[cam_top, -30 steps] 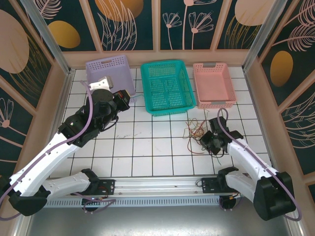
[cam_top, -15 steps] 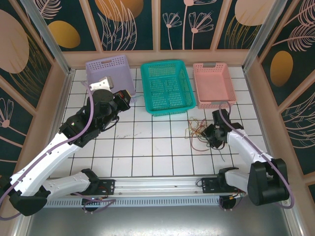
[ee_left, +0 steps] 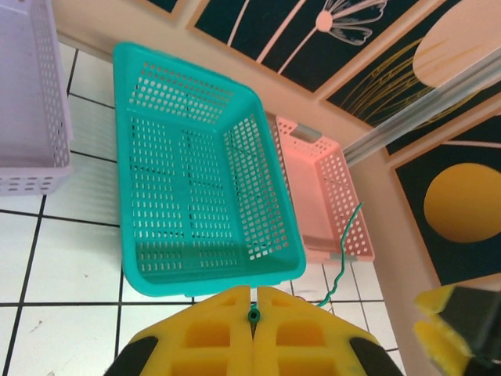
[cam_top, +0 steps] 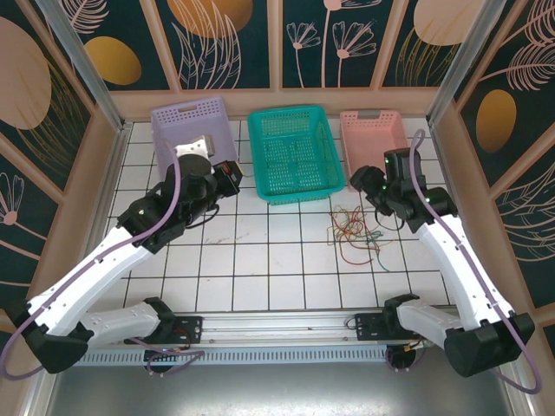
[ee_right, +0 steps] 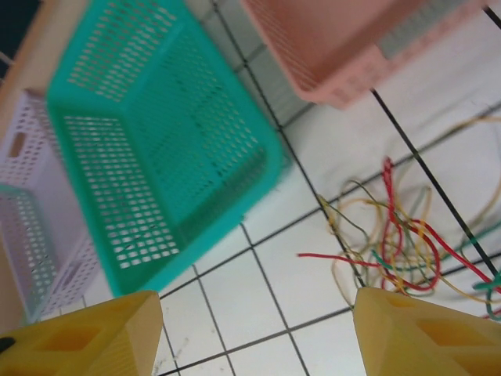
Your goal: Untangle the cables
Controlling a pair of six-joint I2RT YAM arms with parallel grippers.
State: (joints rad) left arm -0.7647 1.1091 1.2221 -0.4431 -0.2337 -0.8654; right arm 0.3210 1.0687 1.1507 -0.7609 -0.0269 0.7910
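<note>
The cables point(cam_top: 351, 230) lie in a loose tangle of red, green, yellow and tan wires on the white tiles, in front of the gap between the teal and pink baskets. My right gripper point(cam_top: 368, 189) hangs just behind them, open and empty. In the right wrist view its fingers point(ee_right: 94, 337) stand far apart, with the cables point(ee_right: 391, 235) on the floor beside the right one. My left gripper point(cam_top: 227, 176) sits by the purple basket. In the left wrist view it point(ee_left: 253, 291) is shut on the end of a green cable point(ee_left: 342, 254) that curls off to the right.
Three empty baskets stand in a row at the back: purple point(cam_top: 189, 107), teal point(cam_top: 286, 113) and pink point(cam_top: 373, 115). Walls close in both sides. The teal basket point(ee_left: 196, 157) is straight ahead of the left gripper. Open tiles lie between the arms.
My right gripper has opened, let go of the tangle, and risen back toward the pink basket. The cables have stayed on the tiles. The left arm has shifted slightly right.
</note>
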